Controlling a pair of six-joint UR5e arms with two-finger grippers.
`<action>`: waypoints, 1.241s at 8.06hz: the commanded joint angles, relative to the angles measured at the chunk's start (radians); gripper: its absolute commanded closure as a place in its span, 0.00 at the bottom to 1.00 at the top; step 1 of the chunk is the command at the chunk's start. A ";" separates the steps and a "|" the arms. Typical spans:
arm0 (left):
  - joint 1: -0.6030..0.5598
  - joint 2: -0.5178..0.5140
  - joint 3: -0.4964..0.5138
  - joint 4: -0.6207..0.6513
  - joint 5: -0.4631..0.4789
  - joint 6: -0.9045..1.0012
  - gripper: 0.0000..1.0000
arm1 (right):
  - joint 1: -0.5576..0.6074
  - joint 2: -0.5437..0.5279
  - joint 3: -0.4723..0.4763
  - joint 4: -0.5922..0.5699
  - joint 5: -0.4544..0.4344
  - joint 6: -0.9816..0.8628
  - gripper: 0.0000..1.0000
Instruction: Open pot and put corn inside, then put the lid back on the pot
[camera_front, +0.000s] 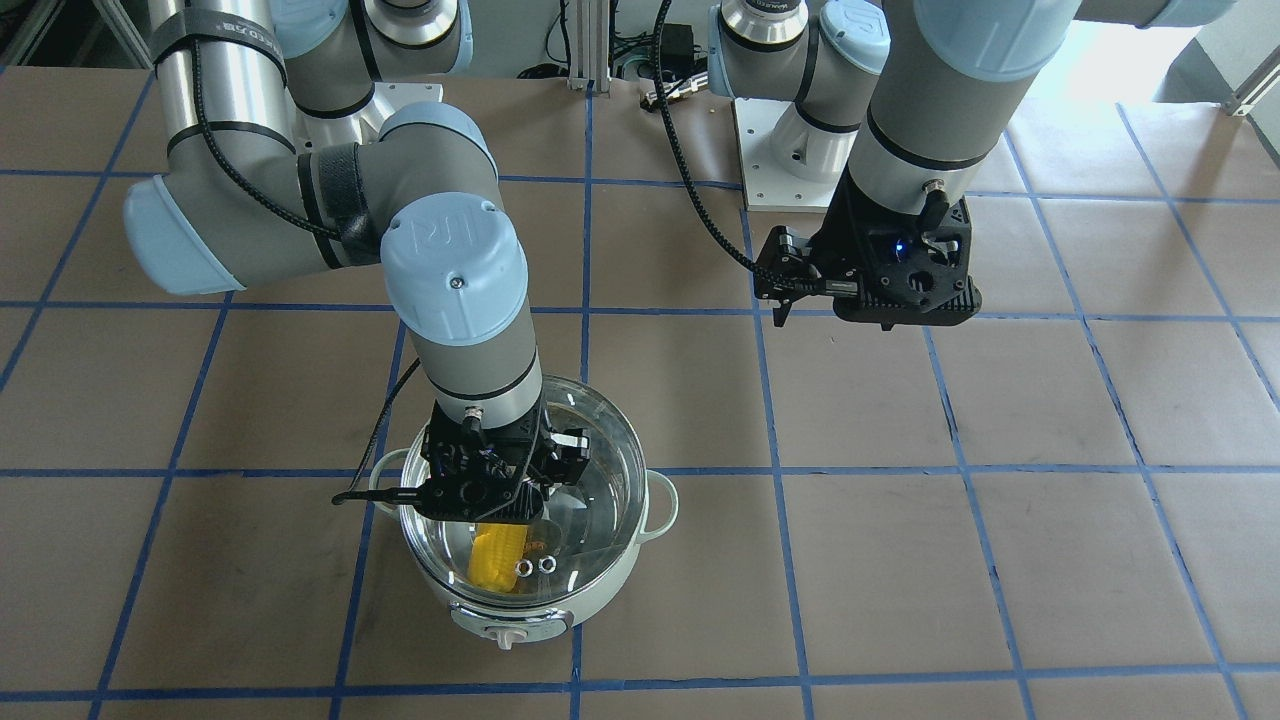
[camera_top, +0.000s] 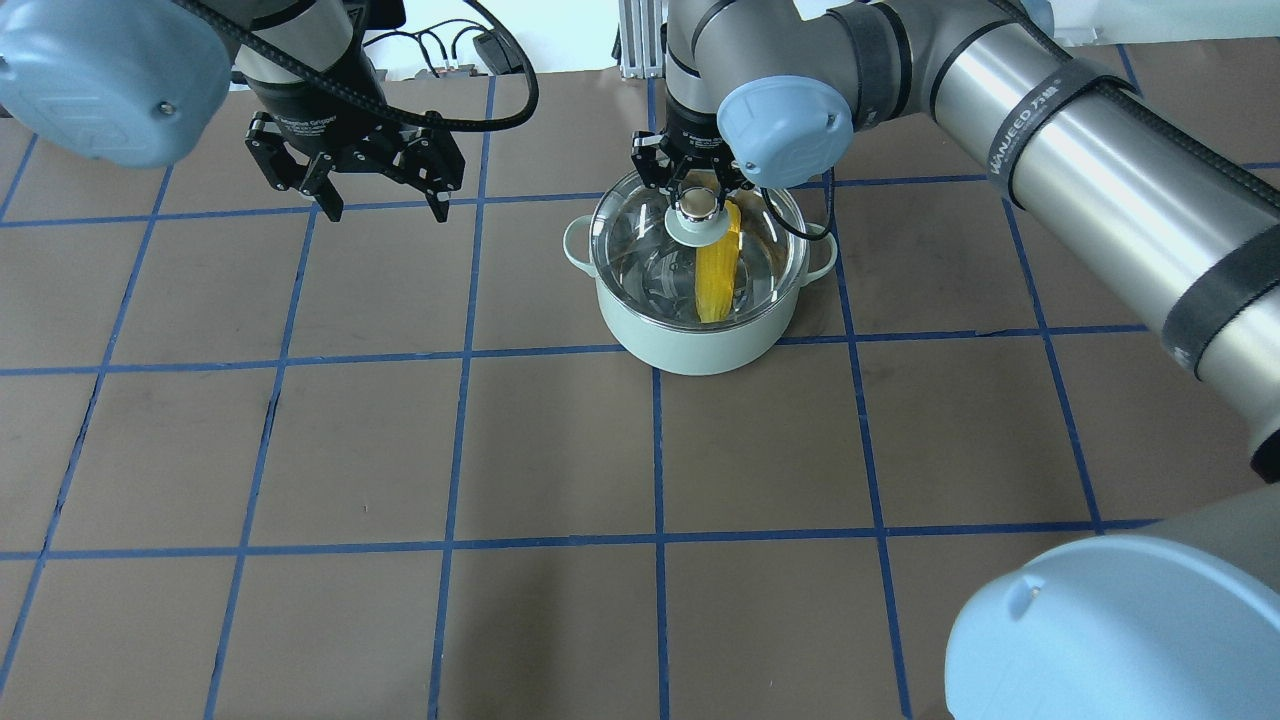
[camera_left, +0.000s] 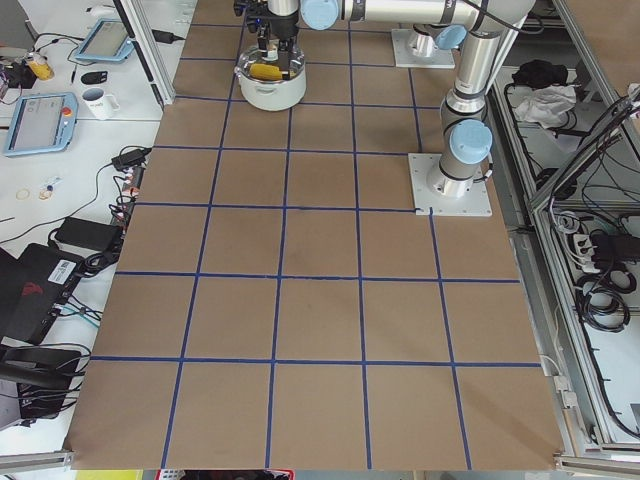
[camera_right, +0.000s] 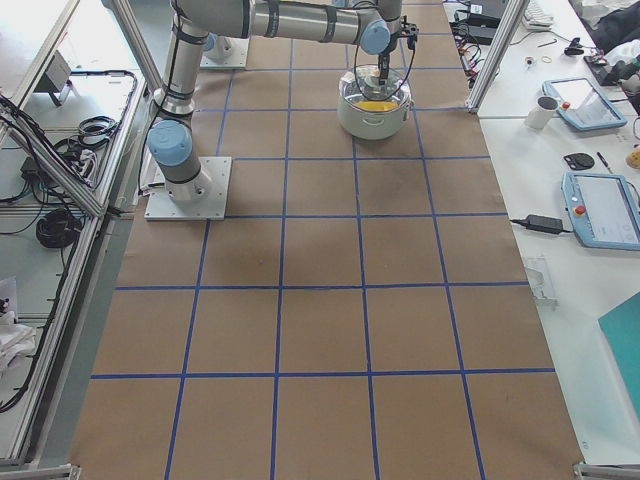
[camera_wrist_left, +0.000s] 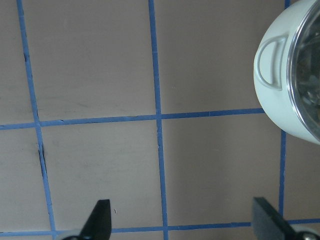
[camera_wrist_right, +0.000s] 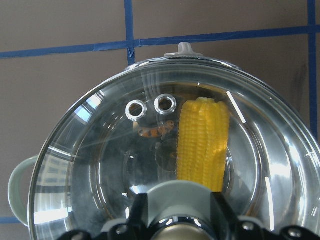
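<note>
The pale mint-green pot stands on the table with the clear glass lid sitting on its rim. The yellow corn lies inside and shows through the glass, also in the right wrist view. My right gripper is directly over the pot, its fingers closed around the lid's beige knob. My left gripper is open and empty, hovering over bare table to the left of the pot. In the left wrist view the pot's side handle shows at the upper right.
The brown table surface carries a blue tape grid. The pot's control knob faces away from the robot. The arm bases stand at the table's robot side. Desks with tablets lie beyond the table's edge.
</note>
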 joint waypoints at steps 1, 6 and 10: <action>0.000 0.002 -0.001 -0.001 -0.003 0.001 0.00 | -0.002 0.003 0.002 -0.002 -0.002 -0.006 0.82; 0.000 -0.001 0.004 0.002 -0.003 0.000 0.00 | -0.002 0.004 0.015 -0.002 -0.011 0.002 0.00; 0.000 0.000 0.006 0.002 0.003 0.000 0.00 | -0.002 -0.023 0.017 0.000 0.000 0.030 0.00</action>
